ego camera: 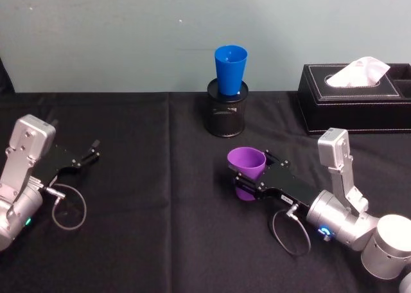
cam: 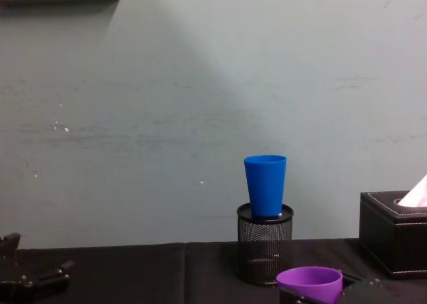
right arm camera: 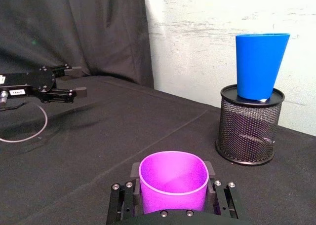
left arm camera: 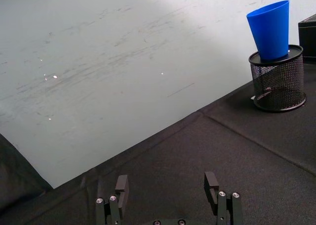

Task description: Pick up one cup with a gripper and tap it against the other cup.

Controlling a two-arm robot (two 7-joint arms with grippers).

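a black cloth drapes the table. a boxy black tissue box sits back right. the right gripper clamps the smooth purple cup upright, right of centre. the left gripper, jaws wide, rests far left. the blue cup stands on an upturned mesh pen holder behind, open cloth between.

Silver arms w/ black flat-jawed grippers, looped black cables, white labels.
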